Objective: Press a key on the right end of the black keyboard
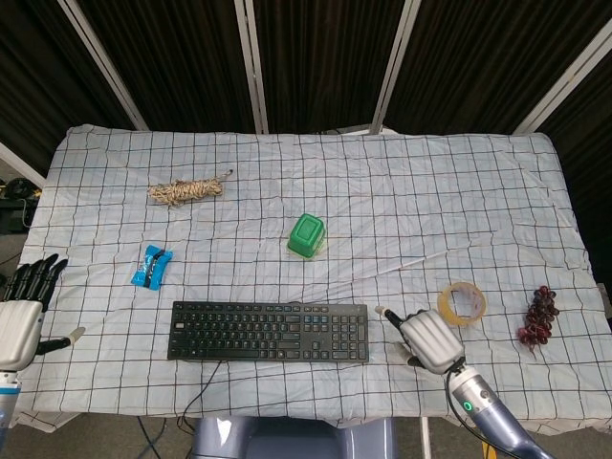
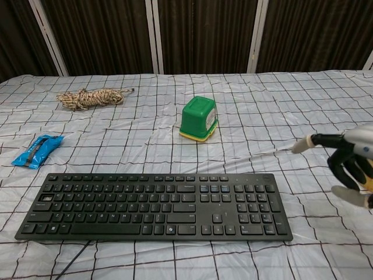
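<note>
The black keyboard lies flat near the table's front edge, its right end with the number pad bare. My right hand hovers just right of that end, off the keys. One finger points left toward the keyboard while the others are curled in, and it holds nothing. At the table's left front corner my left hand waits far from the keyboard, fingers spread and empty.
A green cup stands upside down behind the keyboard. A rope bundle and a blue packet lie to the left. A tape roll and dark grapes lie right of my right hand. The keyboard cable runs off the front edge.
</note>
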`<action>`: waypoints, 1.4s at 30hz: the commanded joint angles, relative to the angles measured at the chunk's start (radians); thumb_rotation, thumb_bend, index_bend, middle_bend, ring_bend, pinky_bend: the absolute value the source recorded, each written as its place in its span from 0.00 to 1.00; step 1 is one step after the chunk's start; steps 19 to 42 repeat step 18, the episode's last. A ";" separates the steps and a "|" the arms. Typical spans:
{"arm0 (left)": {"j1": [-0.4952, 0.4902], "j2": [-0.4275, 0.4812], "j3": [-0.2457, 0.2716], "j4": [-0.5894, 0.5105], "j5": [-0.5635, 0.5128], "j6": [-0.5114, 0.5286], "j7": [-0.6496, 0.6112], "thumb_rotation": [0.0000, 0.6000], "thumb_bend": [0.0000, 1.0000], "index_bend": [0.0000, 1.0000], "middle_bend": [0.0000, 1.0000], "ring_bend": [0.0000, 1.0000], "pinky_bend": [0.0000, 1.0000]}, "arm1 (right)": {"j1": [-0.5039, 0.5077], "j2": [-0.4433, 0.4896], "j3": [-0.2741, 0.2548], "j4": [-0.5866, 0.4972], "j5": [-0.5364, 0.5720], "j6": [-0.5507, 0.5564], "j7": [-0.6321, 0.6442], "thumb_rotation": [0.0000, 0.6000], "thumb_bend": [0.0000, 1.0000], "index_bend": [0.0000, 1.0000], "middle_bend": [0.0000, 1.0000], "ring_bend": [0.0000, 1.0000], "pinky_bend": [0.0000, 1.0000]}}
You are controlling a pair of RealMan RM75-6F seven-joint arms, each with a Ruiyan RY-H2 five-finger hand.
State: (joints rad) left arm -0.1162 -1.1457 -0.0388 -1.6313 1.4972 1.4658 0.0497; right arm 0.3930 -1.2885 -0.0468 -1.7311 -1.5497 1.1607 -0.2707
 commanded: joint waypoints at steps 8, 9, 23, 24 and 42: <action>0.001 -0.004 0.006 0.010 0.017 0.007 0.022 1.00 0.00 0.00 0.00 0.00 0.00 | -0.140 0.127 -0.064 0.050 -0.072 0.193 0.100 1.00 0.18 0.01 0.02 0.00 0.10; 0.001 -0.004 0.007 0.011 0.017 0.007 0.024 1.00 0.00 0.00 0.00 0.00 0.00 | -0.146 0.132 -0.063 0.049 -0.061 0.195 0.096 1.00 0.14 0.00 0.00 0.00 0.06; 0.003 0.000 0.012 0.010 0.021 0.007 0.051 1.00 0.00 0.00 0.00 0.00 0.00 | -0.200 0.099 0.018 0.087 0.012 0.299 0.120 1.00 0.02 0.00 0.00 0.00 0.01; 0.003 0.000 0.012 0.010 0.021 0.007 0.051 1.00 0.00 0.00 0.00 0.00 0.00 | -0.200 0.099 0.018 0.087 0.012 0.299 0.120 1.00 0.02 0.00 0.00 0.00 0.01; 0.003 0.000 0.012 0.010 0.021 0.007 0.051 1.00 0.00 0.00 0.00 0.00 0.00 | -0.200 0.099 0.018 0.087 0.012 0.299 0.120 1.00 0.02 0.00 0.00 0.00 0.01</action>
